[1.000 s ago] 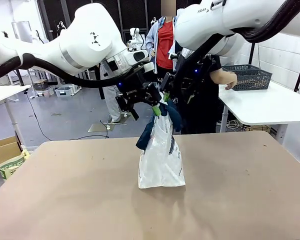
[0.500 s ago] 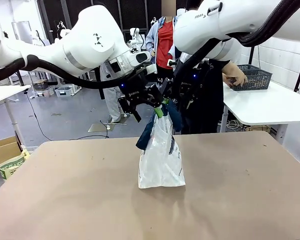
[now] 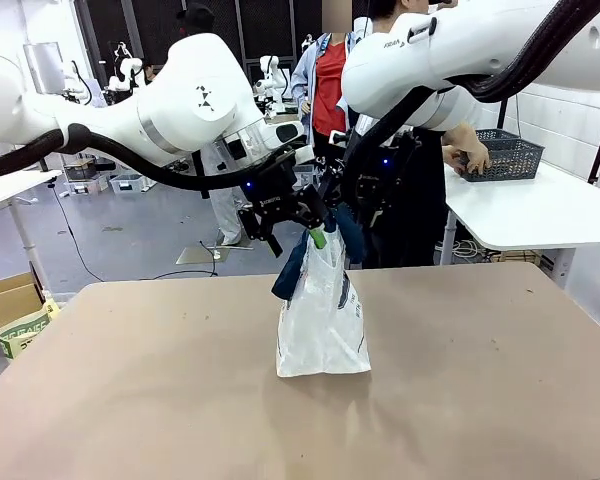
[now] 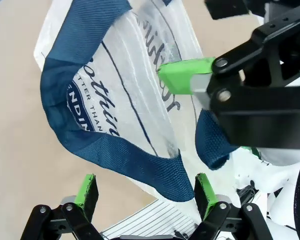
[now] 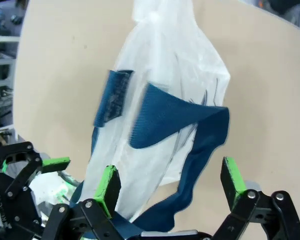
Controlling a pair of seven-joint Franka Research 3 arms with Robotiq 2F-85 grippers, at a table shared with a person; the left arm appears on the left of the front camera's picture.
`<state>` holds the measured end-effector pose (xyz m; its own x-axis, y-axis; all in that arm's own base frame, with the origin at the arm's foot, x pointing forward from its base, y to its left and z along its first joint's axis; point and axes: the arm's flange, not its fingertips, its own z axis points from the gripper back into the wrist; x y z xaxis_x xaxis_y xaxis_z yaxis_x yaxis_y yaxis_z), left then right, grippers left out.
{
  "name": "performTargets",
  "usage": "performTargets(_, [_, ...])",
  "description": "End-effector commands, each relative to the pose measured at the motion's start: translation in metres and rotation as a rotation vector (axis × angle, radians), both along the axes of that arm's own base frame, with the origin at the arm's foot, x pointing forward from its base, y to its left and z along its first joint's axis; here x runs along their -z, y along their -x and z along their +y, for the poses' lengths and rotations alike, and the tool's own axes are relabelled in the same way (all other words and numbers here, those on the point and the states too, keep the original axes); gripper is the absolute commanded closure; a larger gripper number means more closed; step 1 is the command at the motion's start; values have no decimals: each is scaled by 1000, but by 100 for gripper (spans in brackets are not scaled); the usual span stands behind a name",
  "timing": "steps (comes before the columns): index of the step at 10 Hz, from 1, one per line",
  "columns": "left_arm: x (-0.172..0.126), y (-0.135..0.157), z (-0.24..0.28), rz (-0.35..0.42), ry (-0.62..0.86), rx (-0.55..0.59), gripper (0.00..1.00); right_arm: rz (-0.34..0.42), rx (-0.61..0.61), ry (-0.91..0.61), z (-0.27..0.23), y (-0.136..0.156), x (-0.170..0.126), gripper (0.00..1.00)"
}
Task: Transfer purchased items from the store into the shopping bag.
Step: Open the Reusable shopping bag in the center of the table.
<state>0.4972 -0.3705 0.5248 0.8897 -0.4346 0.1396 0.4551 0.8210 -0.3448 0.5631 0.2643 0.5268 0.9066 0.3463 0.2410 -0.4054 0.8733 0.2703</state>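
Left gripper [image 4: 146,192] has its jaws spread wide, with a navy handle [image 4: 115,155] loop running between my pads, unpinched. Right gripper [image 5: 170,186] is spread as well, blue strap hanging between its fingers. On the shopping bag [image 3: 323,320] I read navy script, roughly "othi", and part of an oval, "ENDIN"; folds hide the rest. It is translucent white plastic, standing upright mid-table [image 3: 130,400], its mouth just under both grippers. Far right, a person's hand [image 3: 470,155] is at the dark grey basket [image 3: 510,158] on a white side table [image 3: 540,215]; I can't make out its contents.
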Motion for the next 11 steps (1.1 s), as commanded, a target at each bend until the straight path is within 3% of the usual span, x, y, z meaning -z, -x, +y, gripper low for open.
performTargets(1, [2,-1,0,3,-1,-2,20,-40,-89,-42,0,0,7,20])
performTargets(5, [3,-3,12,-3,3,-51,99,-25,-65,-49,-8,1,9,99])
performTargets(8, [0,-6,25,-26,-12,-82,100,-24,-66,-44,-21,10,3,100])
performTargets(11, [-7,-2,58,-34,-92,-157,100,5,-92,75,-39,36,-6,100])
